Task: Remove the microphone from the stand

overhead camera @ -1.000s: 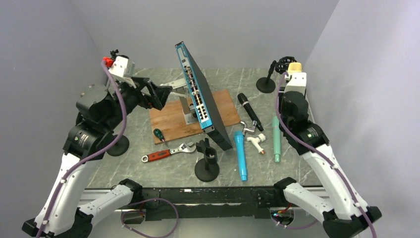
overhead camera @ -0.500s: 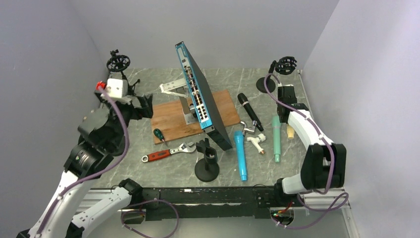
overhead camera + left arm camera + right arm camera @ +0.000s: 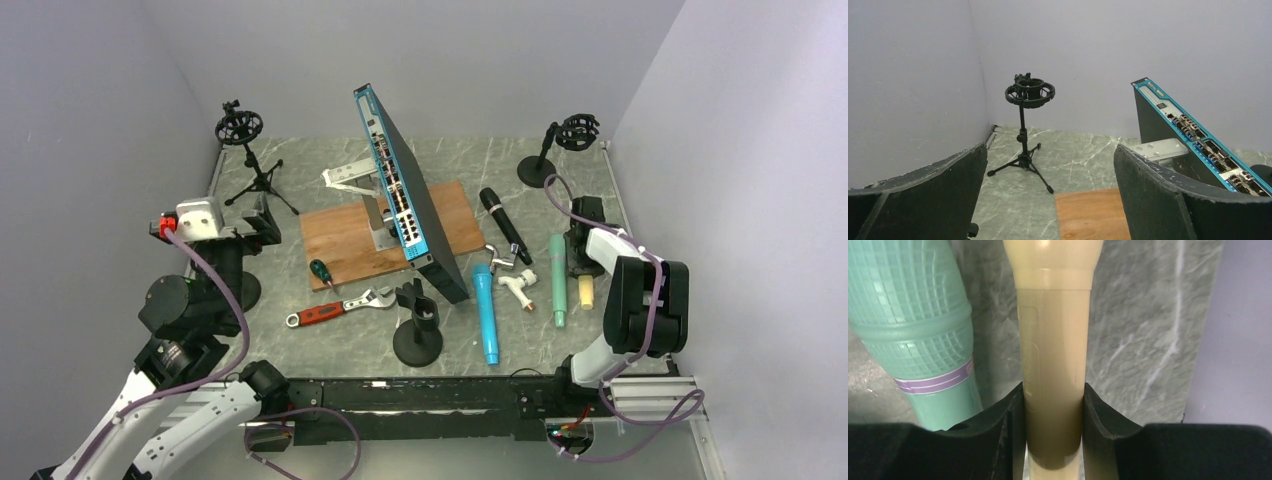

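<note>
Clamping the beige microphone [image 3: 1053, 340] beside the green microphone [image 3: 913, 315], the right gripper [image 3: 1053, 405] hangs low; the left gripper [image 3: 1050, 150] gapes, holding nothing.

Bench [image 3: 460, 160] surface: grey-green marbled stone pattern with pale veins, matt finish
Back wall [image 3: 450, 60]: plain pale lavender-grey panel, meets the bench at its far edge
Left wall [image 3: 80, 120]: same plain panel, joins the back wall in a vertical corner
Right wall [image 3: 740, 150]: same plain panel, rises along the right bench edge
Enclosure: walls close three sides of the bench
Light: even and diffuse, soft faint shadows on the bench
</note>
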Robot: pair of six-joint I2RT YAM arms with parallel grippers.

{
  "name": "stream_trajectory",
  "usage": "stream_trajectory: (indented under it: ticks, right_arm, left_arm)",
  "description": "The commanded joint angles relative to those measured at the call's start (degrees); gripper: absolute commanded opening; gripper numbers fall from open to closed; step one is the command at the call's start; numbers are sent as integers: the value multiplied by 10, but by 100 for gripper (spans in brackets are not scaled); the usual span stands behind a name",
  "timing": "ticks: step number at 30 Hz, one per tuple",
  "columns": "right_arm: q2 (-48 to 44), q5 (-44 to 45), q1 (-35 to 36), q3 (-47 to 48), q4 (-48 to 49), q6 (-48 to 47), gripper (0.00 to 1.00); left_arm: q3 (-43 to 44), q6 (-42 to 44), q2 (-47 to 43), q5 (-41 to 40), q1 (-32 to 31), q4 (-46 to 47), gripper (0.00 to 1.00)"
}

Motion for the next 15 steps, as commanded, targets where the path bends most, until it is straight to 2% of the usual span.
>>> stream_trajectory:
  ticks: [1,8,15]
  right_arm:
    - [6,-41,-8,-16,41,-4,4]
    - [60,-69,-11,14,19,-5,9]
    - [66,-93,-13,19,11,-1,25]
  left_arm:
    - [7,16,12,-16,-10,33,99]
    - [-8,26,-4,-21,-13,46,99]
    - [-18,27,-7,-23,-13,56,97]
